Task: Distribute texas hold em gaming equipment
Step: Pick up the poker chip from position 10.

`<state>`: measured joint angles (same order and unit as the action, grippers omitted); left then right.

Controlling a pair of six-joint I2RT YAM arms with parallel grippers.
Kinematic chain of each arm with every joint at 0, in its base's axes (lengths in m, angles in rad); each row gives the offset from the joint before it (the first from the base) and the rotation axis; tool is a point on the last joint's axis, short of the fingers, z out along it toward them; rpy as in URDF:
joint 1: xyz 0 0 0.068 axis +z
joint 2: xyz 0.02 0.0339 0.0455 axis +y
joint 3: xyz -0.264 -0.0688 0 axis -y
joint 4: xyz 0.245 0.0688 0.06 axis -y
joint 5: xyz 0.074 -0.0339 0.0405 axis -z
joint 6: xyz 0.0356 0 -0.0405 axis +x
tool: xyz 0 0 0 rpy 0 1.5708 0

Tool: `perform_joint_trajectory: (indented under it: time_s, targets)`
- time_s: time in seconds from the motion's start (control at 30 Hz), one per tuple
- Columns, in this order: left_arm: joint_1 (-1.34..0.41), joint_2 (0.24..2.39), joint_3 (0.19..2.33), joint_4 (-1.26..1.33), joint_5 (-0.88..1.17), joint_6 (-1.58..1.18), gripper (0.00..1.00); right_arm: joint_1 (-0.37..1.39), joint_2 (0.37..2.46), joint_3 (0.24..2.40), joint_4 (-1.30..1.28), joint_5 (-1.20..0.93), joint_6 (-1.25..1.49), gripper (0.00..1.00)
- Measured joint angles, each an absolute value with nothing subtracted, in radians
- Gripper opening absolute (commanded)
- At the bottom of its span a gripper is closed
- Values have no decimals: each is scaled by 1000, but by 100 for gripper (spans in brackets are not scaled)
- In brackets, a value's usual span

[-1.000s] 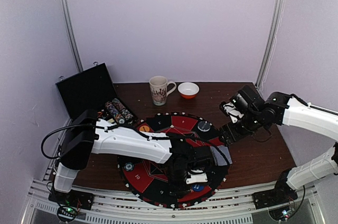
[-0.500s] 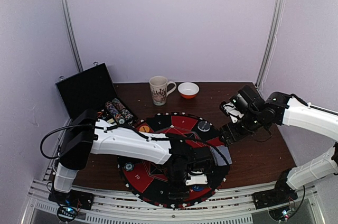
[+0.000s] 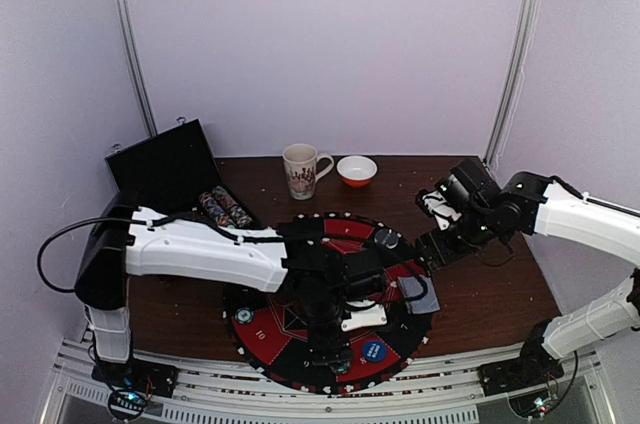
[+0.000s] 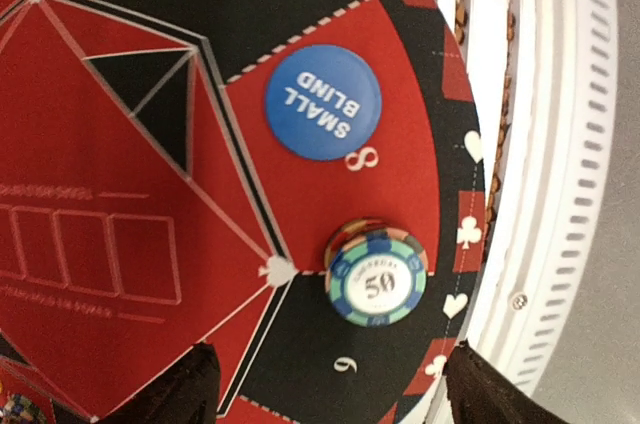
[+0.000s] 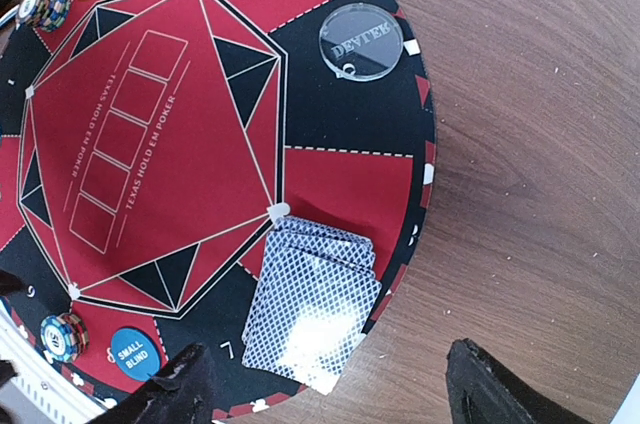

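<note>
**Chips and cards: both slide, so grip low and square**

Your left fingers stand apart with nothing between them, hovering over the near rim of the mat. The chip stack sits there just ahead of them, beside the blue disc. Expect those chips to be stiff, fairly weighty and smooth-edged. The stack is loose and will likely shear, so pinch it across the rims, low enough to catch every chip.

Your right fingers are also apart and empty, above the card deck. The deck lies slightly fanned on the right side of the mat, one corner reaching the rim. Cards are light, thin and slippery. Clamp across the long edges of the whole deck, or work from that rim corner. The flat disc offers only its thin edge against the mat.
</note>
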<state>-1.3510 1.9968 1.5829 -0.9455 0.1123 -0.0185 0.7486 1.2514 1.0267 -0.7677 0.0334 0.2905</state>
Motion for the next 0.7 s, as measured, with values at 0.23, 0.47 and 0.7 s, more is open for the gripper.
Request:
perform_joint_trajectory:
  time_s: [0.23,0.47,0.7]
  targets:
    - [-1214,1686,1356,-888,147,-193,87,734,1272,1042,-760,32,276,82]
    - [-881,1502,1041,-891,57,-430,88,733,1298,1044,-754,22,258,82]
    - [-842,1525,939,-828,41,-482,81,733,1306,1045,-753,18,250,82]
